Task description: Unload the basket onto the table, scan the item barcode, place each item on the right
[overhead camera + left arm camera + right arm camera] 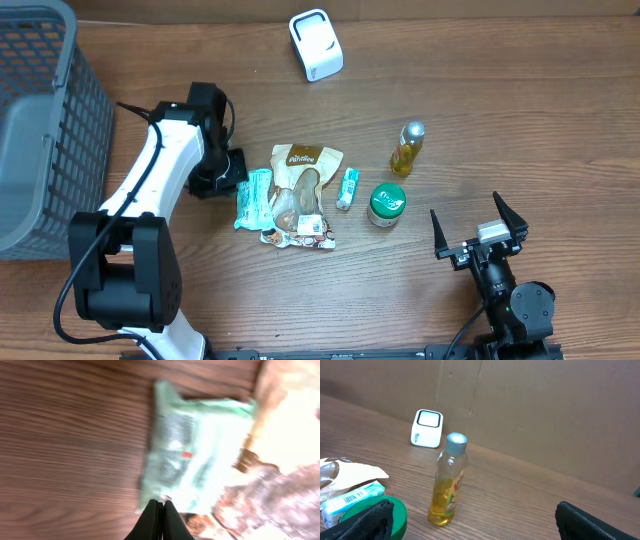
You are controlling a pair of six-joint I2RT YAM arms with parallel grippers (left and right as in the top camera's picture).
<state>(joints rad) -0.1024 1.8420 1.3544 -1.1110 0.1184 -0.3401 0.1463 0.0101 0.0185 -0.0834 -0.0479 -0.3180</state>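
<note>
The white barcode scanner [316,44] [426,428] stands at the back of the table. The items lie mid-table: a pale green packet [253,198] [195,455], a tan snack bag [303,190], a small tube [347,187], a green-lidded jar [386,204] [395,515] and an upright bottle of yellow oil [408,148] [450,480]. My left gripper [232,178] [159,504] is shut with nothing in it, its tips well above the packet's left edge. At the front right, my right gripper [478,232] [470,522] stands open and empty, facing the bottle and jar.
A grey mesh basket [40,120] fills the far left of the table. A brown cardboard wall [545,410] rises behind the scanner. Bare wooden tabletop [520,120] lies to the right of the bottle.
</note>
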